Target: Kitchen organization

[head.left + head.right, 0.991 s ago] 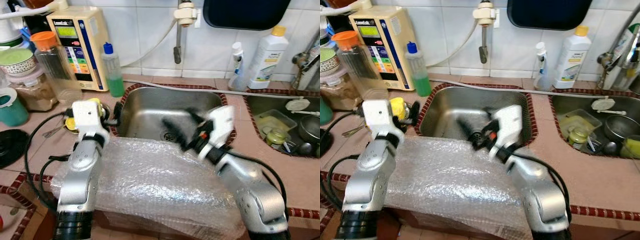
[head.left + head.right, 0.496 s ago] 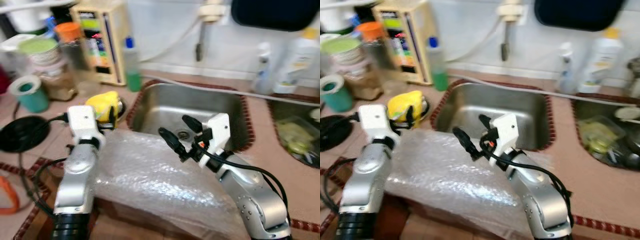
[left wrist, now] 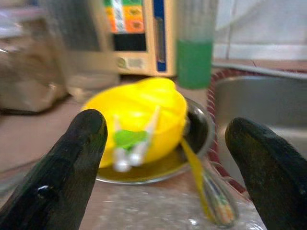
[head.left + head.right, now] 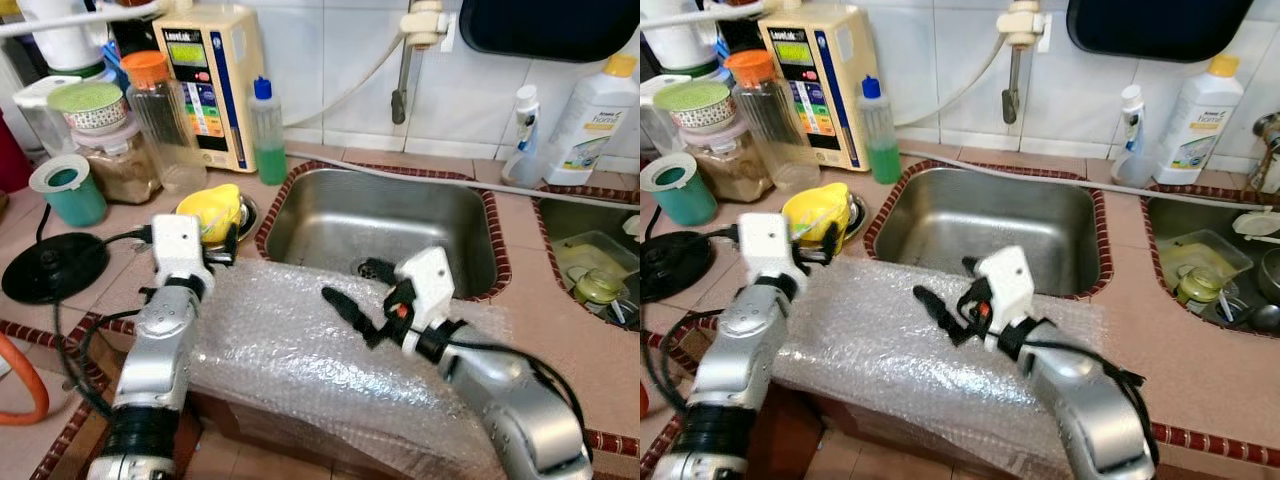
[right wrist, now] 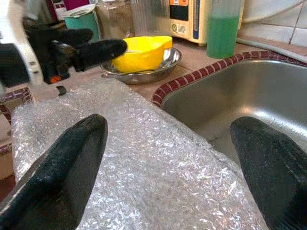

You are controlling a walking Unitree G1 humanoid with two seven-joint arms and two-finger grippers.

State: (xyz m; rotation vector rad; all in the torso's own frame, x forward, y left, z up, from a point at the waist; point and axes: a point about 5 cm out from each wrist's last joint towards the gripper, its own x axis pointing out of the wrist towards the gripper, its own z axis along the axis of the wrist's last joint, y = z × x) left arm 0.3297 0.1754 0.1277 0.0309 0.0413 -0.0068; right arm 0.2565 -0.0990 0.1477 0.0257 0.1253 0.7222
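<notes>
One sheet of bubble wrap [image 4: 320, 360] lies draped over the front edge of the tabletop [image 4: 560, 320], just before the steel sink [image 4: 385, 225]. Left of the sink, a yellow bowl [image 4: 212, 210] sits in a shallow metal dish [image 5: 144, 69]. The left claw [image 3: 165, 143] hovers beside the wrap's far left corner, fingers spread wide and aimed at that bowl. The right claw [image 4: 352, 290] hangs over the wrap at the sink's front rim, its fingers [image 5: 62, 177] also well apart, gripping nothing. Behind the bowl stand a green soap bottle [image 4: 266, 135] and a cream appliance [image 4: 215, 80]; a teal cup [image 4: 68, 190] sits farther left.
</notes>
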